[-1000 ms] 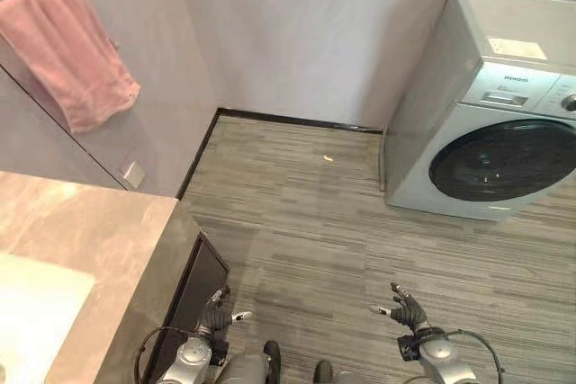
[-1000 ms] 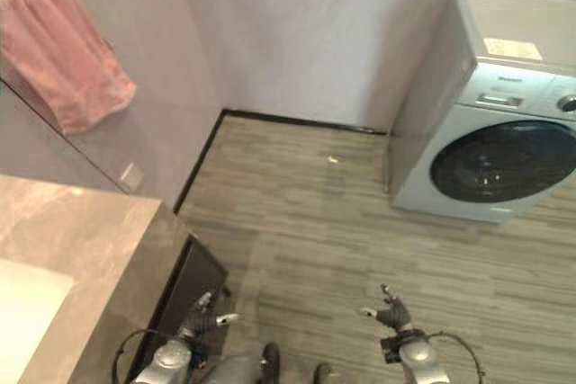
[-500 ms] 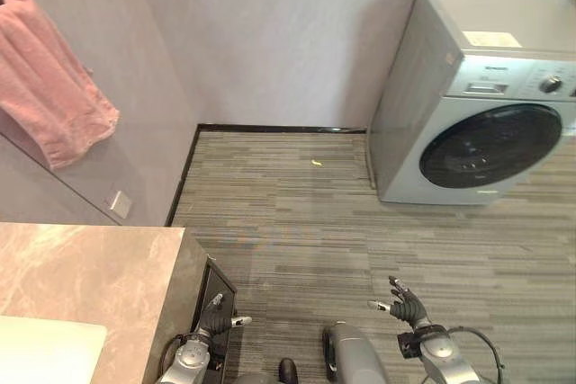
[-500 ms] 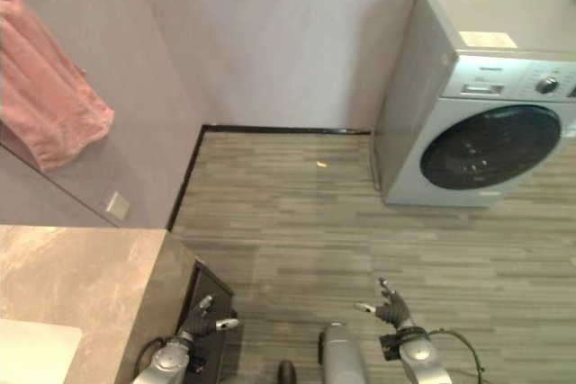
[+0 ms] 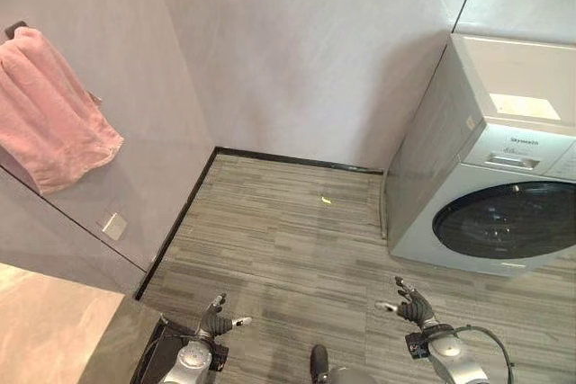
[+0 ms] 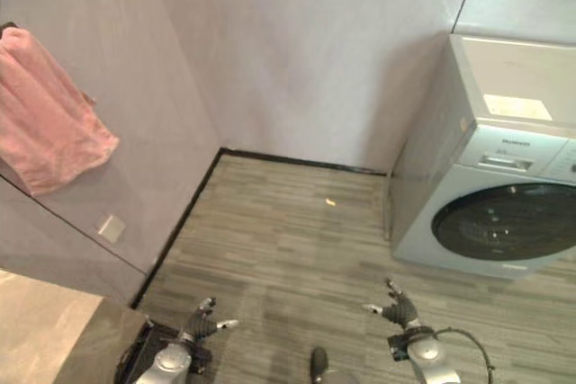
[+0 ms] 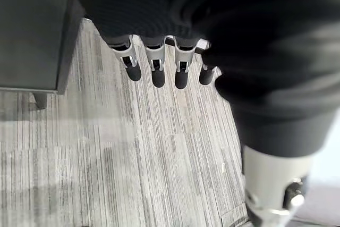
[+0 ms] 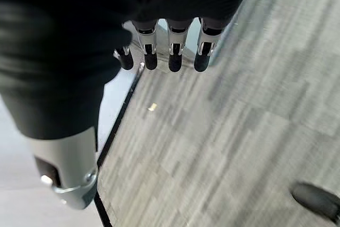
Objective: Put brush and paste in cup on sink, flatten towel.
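I've got the towel running off the frame's left edge, and its hook is mostly covered by the cloth; the counter is cut by the bottom-left corner, so I can't see what's on it; the washer runs off the right edge, its door cropped; that pale speck on the floor is too small for me to identify; the dark cabinet is cut off at the left wrist view's edge.
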{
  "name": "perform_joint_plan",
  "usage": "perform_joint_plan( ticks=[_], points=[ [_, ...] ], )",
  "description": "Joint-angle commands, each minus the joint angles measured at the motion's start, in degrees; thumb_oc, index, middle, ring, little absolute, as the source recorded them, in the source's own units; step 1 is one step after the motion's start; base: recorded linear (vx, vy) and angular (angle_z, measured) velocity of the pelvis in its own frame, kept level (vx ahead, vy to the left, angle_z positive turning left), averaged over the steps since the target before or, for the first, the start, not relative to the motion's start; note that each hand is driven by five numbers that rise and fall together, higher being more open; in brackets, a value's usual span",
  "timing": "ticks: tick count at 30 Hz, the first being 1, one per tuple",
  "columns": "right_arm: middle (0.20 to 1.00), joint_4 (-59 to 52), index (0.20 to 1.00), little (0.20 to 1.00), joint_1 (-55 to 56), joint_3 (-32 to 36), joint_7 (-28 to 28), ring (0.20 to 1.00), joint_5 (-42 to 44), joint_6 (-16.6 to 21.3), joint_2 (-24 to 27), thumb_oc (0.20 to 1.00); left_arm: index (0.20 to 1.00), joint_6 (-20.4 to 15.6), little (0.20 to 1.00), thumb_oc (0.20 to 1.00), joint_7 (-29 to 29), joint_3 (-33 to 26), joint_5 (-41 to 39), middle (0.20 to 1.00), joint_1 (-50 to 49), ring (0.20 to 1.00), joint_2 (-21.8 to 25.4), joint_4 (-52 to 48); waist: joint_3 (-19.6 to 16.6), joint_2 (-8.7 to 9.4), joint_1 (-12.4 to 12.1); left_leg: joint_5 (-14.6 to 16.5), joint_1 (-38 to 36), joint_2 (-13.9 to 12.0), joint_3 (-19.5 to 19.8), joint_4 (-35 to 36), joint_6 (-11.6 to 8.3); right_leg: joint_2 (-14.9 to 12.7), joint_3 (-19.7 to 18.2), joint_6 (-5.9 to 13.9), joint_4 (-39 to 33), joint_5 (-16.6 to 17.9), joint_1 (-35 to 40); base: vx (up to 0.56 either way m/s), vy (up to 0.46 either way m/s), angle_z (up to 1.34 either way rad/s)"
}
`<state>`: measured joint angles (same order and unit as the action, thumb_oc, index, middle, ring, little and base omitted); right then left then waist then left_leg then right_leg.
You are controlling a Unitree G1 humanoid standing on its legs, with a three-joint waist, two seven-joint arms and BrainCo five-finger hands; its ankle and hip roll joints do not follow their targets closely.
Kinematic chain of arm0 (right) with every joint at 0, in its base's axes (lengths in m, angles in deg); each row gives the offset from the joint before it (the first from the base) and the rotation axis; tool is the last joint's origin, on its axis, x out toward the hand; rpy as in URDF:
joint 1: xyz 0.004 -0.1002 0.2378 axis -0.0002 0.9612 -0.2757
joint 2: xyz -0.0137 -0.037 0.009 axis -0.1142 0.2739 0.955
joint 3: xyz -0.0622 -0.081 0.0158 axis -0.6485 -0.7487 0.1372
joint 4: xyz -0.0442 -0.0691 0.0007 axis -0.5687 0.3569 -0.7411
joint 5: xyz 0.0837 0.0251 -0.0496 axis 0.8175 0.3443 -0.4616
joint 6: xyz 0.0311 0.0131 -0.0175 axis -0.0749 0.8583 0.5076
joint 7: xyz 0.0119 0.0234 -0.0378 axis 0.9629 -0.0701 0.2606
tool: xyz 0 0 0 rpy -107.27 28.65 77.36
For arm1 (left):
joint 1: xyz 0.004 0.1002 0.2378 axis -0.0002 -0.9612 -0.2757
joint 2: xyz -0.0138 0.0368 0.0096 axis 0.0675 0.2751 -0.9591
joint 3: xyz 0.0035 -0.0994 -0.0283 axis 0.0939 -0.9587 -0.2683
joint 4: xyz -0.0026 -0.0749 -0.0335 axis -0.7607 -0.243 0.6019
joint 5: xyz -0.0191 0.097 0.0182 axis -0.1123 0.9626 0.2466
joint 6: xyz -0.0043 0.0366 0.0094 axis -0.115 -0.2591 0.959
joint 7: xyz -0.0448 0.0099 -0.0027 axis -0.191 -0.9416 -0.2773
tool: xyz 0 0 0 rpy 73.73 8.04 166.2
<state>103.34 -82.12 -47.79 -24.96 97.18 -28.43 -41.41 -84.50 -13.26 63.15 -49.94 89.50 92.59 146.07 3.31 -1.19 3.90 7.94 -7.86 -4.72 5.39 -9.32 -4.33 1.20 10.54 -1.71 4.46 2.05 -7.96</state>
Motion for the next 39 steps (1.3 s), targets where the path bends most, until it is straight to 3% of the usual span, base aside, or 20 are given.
perform_joint_plan(
  ticks=[1, 10, 11, 12, 13, 14, 15, 16, 17, 18, 19, 20, 22, 23, 24, 25, 28, 30, 39],
  points=[
    [1.0, -3.3, 1.0, 1.0, 1.53, 0.53, 0.14, 1.0, 0.19, 2.73, 0.4, 1.0, 1.0, -1.29, 1.0, 1.0, -1.46, 0.56, 0.25, 1.0, 1.57, 1.0, 2.15, -1.0, 0.77, 2.25, -0.16, -4.36, 1.61, 3.98, 0.27, 1.45, 1.56, -3.78, -4.11, 7.85, 3.79, -1.3, -1.72, 0.09, -0.114, 0.28],
    [1.0, -7.39, 1.0, 1.0, 5.02, 0.3, -0.45, 1.0, -2.23, 2.86, 2.02, 1.0, 1.0, -0.78, 1.0, 1.0, -1.68, 0.89, 0.97, 1.0, 1.56, 1.0, 3.25, -2.47, 0.74, 2.59, -0.21, -6.53, 2.84, 1.82, 1.3, -1.12, 0.15, -1.31, -3.11, 5.18, 4.81, -5.31, 0.02, 0.09, -0.101, 0.1],
    [1.0, -7.78, 1.0, 1.0, 6.08, 0.73, -0.73, 1.0, -2.06, 2.97, 2.06, 1.0, 1.0, -0.64, 1.0, 1.0, -1.68, 0.91, 1.37, 1.0, 2.07, 1.0, 3.35, -2.04, 1.54, 3.53, -0.58, -11.24, 6.87, 2.14, 1.09, -8.63, -0.57, -0.91, -3.29, 4.18, 3.57, -5.38, 2.09, 0.05, -0.115, 0.11],
    [1.0, -7.79, 1.0, 1.0, 6.09, 0.76, -0.74, 1.0, -2.07, 2.97, 2.04, 1.0, 1.0, -0.64, 1.0, 1.0, -1.68, 0.93, 1.37, 1.0, 2.09, 1.0, 3.37, -2.03, 1.48, 3.5, -0.47, -11.1, 7.22, 2.15, 1.23, -9.05, -0.58, -0.92, -3.16, 4.18, 3.52, -5.34, 2.01, 0.03, -0.139, 0.31],
    [1.0, -8.28, 1.0, 1.0, 6.41, 1.03, -0.66, 1.0, -1.95, 3.08, 2.34, 1.0, 1.0, -0.54, 1.0, 1.0, -1.61, 1.18, 1.48, 1.0, 2.73, 1.0, 3.42, -2.01, 2.57, 4.44, -0.94, -13.88, 10.36, 3.09, 1.08, -15.38, -0.7, -1.32, -3.35, 3.69, 2.74, -4.95, 3.2, -0.01, -0.052, 0.39],
    [1.0, -8.29, 1.0, 1.0, 6.4, 1.08, -0.67, 1.0, -1.95, 3.07, 2.32, 1.0, 1.0, -0.53, 1.0, 1.0, -1.61, 1.2, 1.47, 1.0, 2.78, 1.0, 3.43, -2.0, 2.57, 4.36, -0.83, -13.69, 10.76, 3.07, 1.23, -15.93, -0.69, -1.27, -3.2, 3.7, 2.7, -4.89, 3.12, -0.03, -0.157, 0.27],
    [1.0, -8.73, 1.0, 1.0, 6.9, 1.55, -0.62, 1.0, -1.62, 3.2, 2.95, 1.0, 1.0, -0.65, 1.0, 1.0, -1.59, 1.62, 1.34, 1.0, 3.99, 1.0, 3.44, -2.31, 4.91, 5.71, -1.5, -14.64, 16.9, 4.57, -0.78, -25.29, -0.48, -1.9, -2.76, 3.05, 1.59, -4.54, 4.87, 0.03, -0.148, 0.11],
    [1.0, -8.19, 1.0, 1.0, 6.64, 1.9, 0.15, 1.0, -1.82, 2.77, 3.3, 1.0, 1.0, -0.63, 1.0, 1.0, -1.91, 1.94, 0.66, 1.0, 4.91, 1.0, 3.15, -2.55, 5.38, 5.85, -1.03, -13.14, 20.26, 2.6, -6.77, -22.3, -0.27, -2.77, -0.82, 3.33, 0.53, -5.03, 6.23, 0.09, -0.15, 0.1],
    [1.0, -8.03, 1.0, 1.0, 6.78, 2.15, 0.38, 1.0, -2.12, 2.54, 3.36, 1.0, 1.0, -0.68, 1.0, 1.0, -1.86, 1.9, 0.19, 1.0, 5.36, 1.0, 2.85, -2.7, 5.48, 5.79, -1.06, -12.26, 21.98, 1.47, -9.39, -19.42, -0.26, -3.19, -0.14, 3.62, -0.18, -5.25, 7.18, 0.23, 0.009, 0.88],
    [1.0, -7.37, 1.0, 1.0, 6.76, 2.47, 1.13, 1.0, -2.54, 2.42, 3.36, 1.0, 1.0, -0.83, 1.0, 1.0, -2.06, 2.05, -0.06, 1.0, 5.89, 1.0, 2.36, -2.7, 5.44, 5.43, -1.4, -11.28, 23.33, -0.18, -11.78, -9.92, 0.04, -3.53, -0.07, 4.56, -1.19, -6.07, 8.56, 0.26, 0.106, 0.72],
    [1.0, -7.19, 1.0, 1.0, 6.9, 2.69, 1.61, 1.0, -2.82, 2.45, 3.34, 1.0, 1.0, -0.77, 1.0, 1.0, -2.19, 2.3, 0.11, 1.0, 5.99, 1.0, 2.09, -2.57, 5.32, 4.96, -1.25, -13.01, 23.53, -1.84, -13.19, -3.03, -0.29, -3.36, 0.14, 4.94, -1.2, -6.97, 9.18, 0.29, 0.159, 0.48],
    [1.0, -7.8, 1.0, 1.0, 7.46, 3.08, 2.1, 1.0, -2.88, 2.77, 3.32, 1.0, 1.0, -0.56, 1.0, 1.0, -2.52, 2.78, 0.55, 1.0, 6.35, 1.0, 2.0, -2.71, 5.55, 4.48, -0.63, -16.47, 24.99, -5.24, -16.53, 1.93, -1.74, -3.27, 0.88, 5.24, -1.16, -8.02, 10.15, 0.31, 0.129, -0.26],
    [1.0, -8.46, 1.0, 1.0, 7.94, 3.39, 2.57, 1.0, -3.25, 2.58, 3.43, 1.0, 1.0, -0.14, 1.0, 1.0, -2.48, 3.22, 1.08, 1.0, 7.33, 1.0, 1.97, -3.03, 5.87, 4.07, -0.2, -20.0, 23.3, -8.2, -20.98, 7.77, -2.78, -3.91, 1.75, 5.58, 0.25, -9.46, 11.02, 0.32, 0.184, 0.0],
    [1.0, -8.12, 1.0, 1.0, 6.59, 2.29, 2.3, 1.0, -4.73, 1.91, 3.92, 1.0, 1.0, -0.09, 1.0, 1.0, -2.57, 3.07, 1.22, 1.0, 7.43, 1.0, 1.94, -2.68, 4.98, 3.43, -0.42, -19.07, 20.79, -8.16, -19.72, 8.02, -2.13, -4.08, 1.36, 6.7, 1.43, -10.32, 12.0, 0.43, 0.352, 0.08],
    [1.0, -7.14, 1.0, 1.0, 5.77, 1.31, 2.31, 1.0, -5.84, 1.58, 3.6, 1.0, 1.0, -0.15, 1.0, 1.0, -2.37, 3.76, 1.21, 1.0, 7.39, 1.0, 1.91, -2.61, 4.08, 3.9, -0.76, -17.64, 21.75, -6.34, -17.7, 4.22, -1.72, -5.38, 0.55, 7.5, 1.93, -10.62, 13.38, 0.48, 0.391, 0.19],
    [1.0, -7.58, 1.0, 1.0, 5.71, 1.78, 1.93, 1.0, -5.09, 1.47, 2.97, 1.0, 1.0, -0.31, 1.0, 1.0, -2.15, 3.81, 1.06, 1.0, 7.32, 1.0, 2.07, -2.65, 3.76, 4.62, -0.55, -15.39, 21.96, -5.23, -18.48, 1.86, -1.19, -6.65, 0.16, 7.91, 1.9, -10.59, 14.52, 0.38, 0.308, -0.65],
    [1.0, -7.26, 1.0, 1.0, 5.6, 1.88, 1.1, 1.0, -4.88, 1.44, 1.89, 1.0, 1.0, -0.94, 1.0, 1.0, -1.92, 3.76, 0.43, 1.0, 6.83, 1.0, 2.39, -2.55, 2.66, 5.53, -1.17, -12.73, 21.68, -3.95, -19.98, -0.21, 0.14, -8.71, -1.16, 9.17, 1.76, -9.46, 14.4, 0.22, 0.219, -0.5],
    [1.0, -6.5, 1.0, 1.0, 4.36, 1.21, 1.3, 1.0, -5.86, 1.31, 1.2, 1.0, 1.0, -1.1, 1.0, 1.0, -1.62, 4.05, 0.02, 1.0, 6.53, 1.0, 2.76, -3.13, 1.79, 6.29, -1.66, -10.53, 21.9, -2.36, -20.55, -1.28, 1.34, -10.63, -1.77, 10.64, 1.13, -6.82, 14.36, 0.21, 0.28, -0.51],
    [1.0, -8.55, 1.0, 1.0, 3.68, 0.67, 0.86, 1.0, -7.68, 1.78, 0.73, 1.0, 1.0, -1.73, 1.0, 1.0, -1.1, 3.32, -0.92, 1.0, 4.34, 1.0, 3.92, -4.42, 0.35, 7.38, -2.39, -8.41, 20.93, 1.42, -20.85, -0.23, 3.44, -13.6, -2.34, 13.23, 1.65, 0.6, 13.3, 0.1, 0.146, 0.02]
  ],
)
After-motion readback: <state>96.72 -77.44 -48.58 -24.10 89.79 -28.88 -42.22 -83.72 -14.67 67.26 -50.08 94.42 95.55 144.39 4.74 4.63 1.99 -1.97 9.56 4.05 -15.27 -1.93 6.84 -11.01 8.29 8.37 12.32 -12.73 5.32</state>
